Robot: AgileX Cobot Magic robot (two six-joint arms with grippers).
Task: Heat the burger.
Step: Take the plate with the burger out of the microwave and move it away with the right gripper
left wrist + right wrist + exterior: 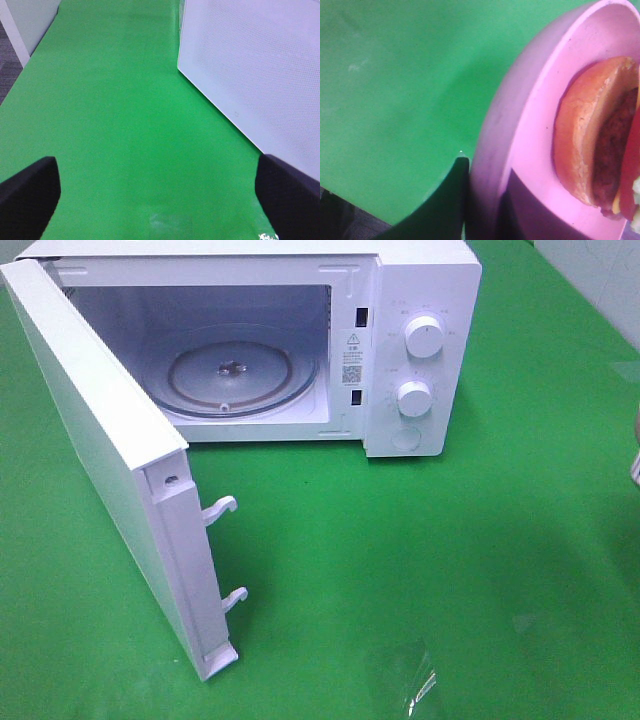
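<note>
green cloth [420, 560] under an open microwave [420, 300]; left gripper [157, 200] jaws wide apart, right gripper [485, 200] apparently clamped on the pink plate [530, 140] carrying the burger [600, 140].

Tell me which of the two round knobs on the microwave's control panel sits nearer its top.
The upper knob sits nearer the top, just under the microwave's top edge. The lower knob sits directly beneath it, above a round button.

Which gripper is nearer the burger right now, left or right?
Right. The right gripper is shut on the rim of the pink plate carrying the burger. The left gripper hangs open over green table beside the microwave door, no burger in its view.
</note>
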